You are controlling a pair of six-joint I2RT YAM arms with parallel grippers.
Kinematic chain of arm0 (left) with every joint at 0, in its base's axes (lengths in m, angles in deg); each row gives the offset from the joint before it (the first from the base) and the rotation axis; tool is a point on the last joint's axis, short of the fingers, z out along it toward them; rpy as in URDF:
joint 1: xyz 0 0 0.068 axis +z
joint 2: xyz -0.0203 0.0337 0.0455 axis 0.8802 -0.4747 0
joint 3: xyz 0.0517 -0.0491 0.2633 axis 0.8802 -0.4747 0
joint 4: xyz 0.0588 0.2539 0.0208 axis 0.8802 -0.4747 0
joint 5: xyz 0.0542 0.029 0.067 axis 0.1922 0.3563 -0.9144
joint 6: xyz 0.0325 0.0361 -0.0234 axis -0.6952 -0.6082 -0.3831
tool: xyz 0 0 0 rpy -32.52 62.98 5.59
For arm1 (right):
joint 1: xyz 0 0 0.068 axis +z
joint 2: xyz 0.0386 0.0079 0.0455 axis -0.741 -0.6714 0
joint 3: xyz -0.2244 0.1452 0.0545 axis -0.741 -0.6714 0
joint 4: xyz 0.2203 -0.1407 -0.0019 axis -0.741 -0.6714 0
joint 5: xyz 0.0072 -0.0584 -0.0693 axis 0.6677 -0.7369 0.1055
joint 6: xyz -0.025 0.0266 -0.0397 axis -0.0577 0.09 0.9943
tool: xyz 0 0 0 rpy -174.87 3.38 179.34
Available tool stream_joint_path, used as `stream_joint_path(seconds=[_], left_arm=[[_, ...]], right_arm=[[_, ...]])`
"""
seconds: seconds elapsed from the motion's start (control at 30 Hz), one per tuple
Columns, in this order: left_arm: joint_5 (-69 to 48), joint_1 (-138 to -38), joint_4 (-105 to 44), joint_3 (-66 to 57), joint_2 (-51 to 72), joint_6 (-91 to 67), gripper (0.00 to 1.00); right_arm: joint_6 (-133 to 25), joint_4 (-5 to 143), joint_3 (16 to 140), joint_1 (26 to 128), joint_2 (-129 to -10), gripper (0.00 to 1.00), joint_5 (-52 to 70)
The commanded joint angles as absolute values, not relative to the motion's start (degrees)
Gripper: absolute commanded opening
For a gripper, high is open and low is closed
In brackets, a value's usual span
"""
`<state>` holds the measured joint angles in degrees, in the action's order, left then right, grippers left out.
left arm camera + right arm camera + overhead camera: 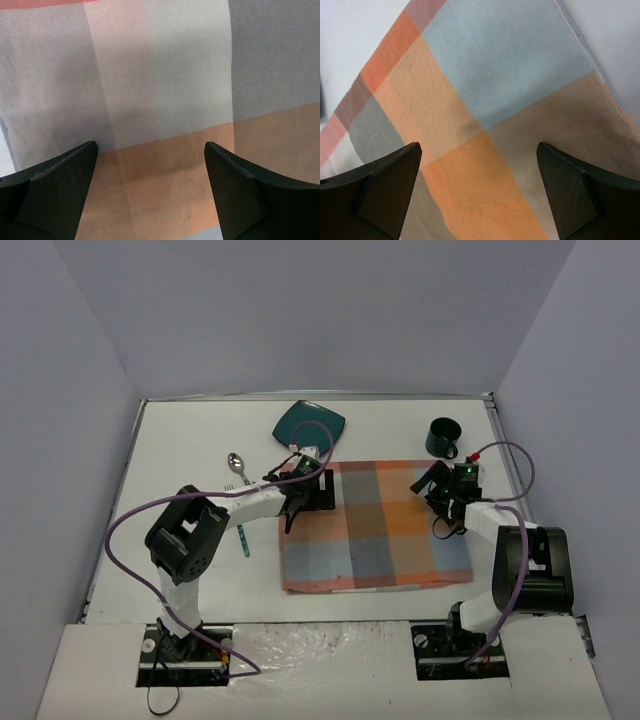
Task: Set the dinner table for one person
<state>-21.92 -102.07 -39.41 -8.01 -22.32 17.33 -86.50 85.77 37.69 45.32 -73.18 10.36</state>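
- Dinner table (400,430), the large flat matte white rectangular tabletop, lies under both sets of fingers and extends well past them.
- Orange-and-blue-grey plaid cloth (380,540) sits directly beneath the fingers. Left gripper (305,483) is over its far-left corner, right gripper (440,490) over its far-right. Both have fingers apart, nothing between.
- Risk: fingers look low, so a sideways move could snag and rumple the cloth.
- Teal square plate (309,425) is just beyond the left fingers. Its flat rim could slip from a pinch.
- Dark green mug (442,438) is just beyond the right fingers. A careless reach could tip it.
- Silver metal spoon (236,465) lies left of the left fingers. An arm sweep could knock it.

On dinner table (200,430): cloth (378,525) centre; plate (309,425) behind-left, mug (441,438) behind-right, spoon (236,466) left.
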Motion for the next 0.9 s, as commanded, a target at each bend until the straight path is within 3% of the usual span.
stream_joint_path(seconds=[0.0, 0.33, 0.87], left_arm=[[-18.85, -107.09, -38.90, -6.08, -26.72, 23.12, 0.85], [-17.68, -111.41, -39.65, -2.63, -28.01, 28.92, 0.84], [-20.15, -112.64, -40.57, -0.42, -30.26, 33.26, 0.84]], right_arm=[[-87.93, 78.11, 33.55, 39.56, -73.41, 1.00, 5.86], [-85.76, 73.38, 33.33, 28.67, -65.96, 1.00, 4.86], [-81.21, 75.39, 40.09, 27.52, -73.15, 1.00, 2.71]])
